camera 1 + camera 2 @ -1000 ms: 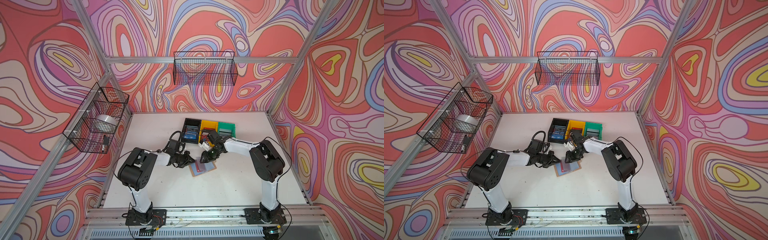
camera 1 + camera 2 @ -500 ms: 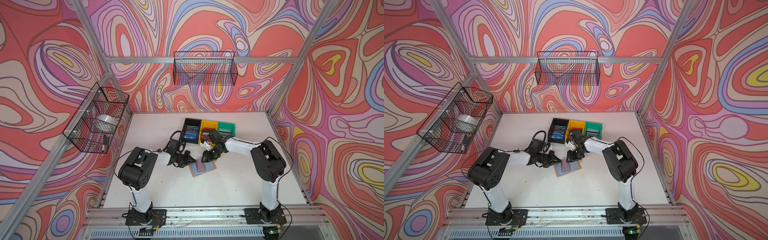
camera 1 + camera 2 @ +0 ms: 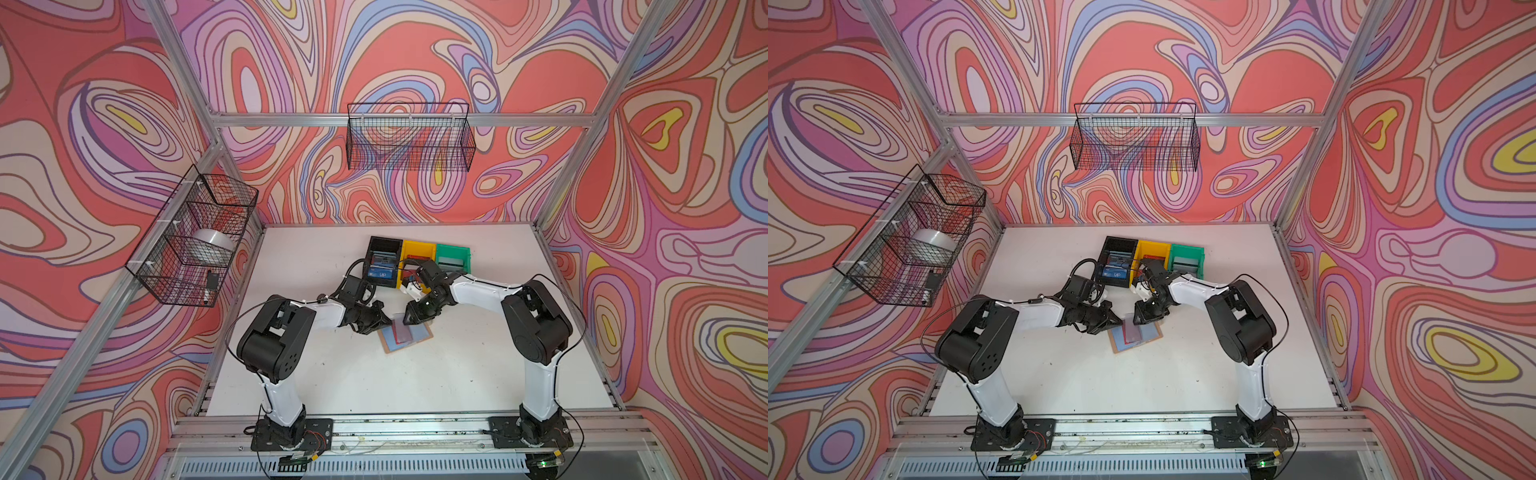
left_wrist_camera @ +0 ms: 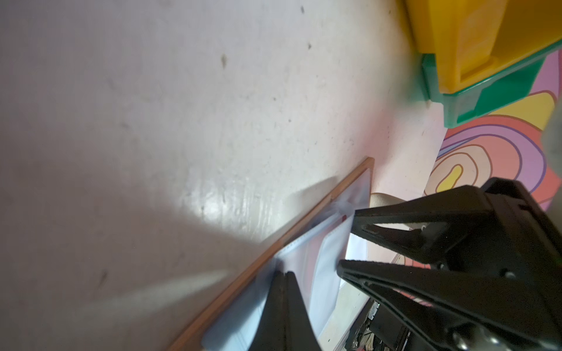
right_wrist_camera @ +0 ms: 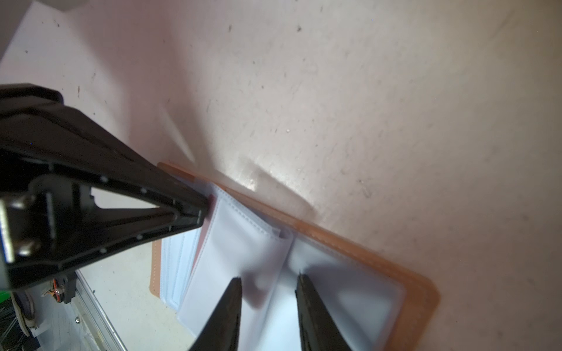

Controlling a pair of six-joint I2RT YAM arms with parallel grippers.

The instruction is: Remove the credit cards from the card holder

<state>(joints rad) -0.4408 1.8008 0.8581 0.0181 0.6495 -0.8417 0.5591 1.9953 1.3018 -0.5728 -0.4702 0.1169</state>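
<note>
- L gripper reads as clenched in both top views, tip at the open card holder, which lies flat mid-table. R gripper hangs over its far edge.
- Red credit card shows thru a sleeve, so it's not out yet. I judge most of the job is left.
- Room: bare table toward you. Black bin, yellow bin and green bin crowd just behind the R wrist.
- L wrist view: L gripper is shut tight, tip on a sleeve edge; can't tell if it pinches film. R gripper has jaws apart.
- R wrist view: R gripper is released, straddling a raised sleeve fold. Beyond the holder's tan rim you've got clear table.
</note>
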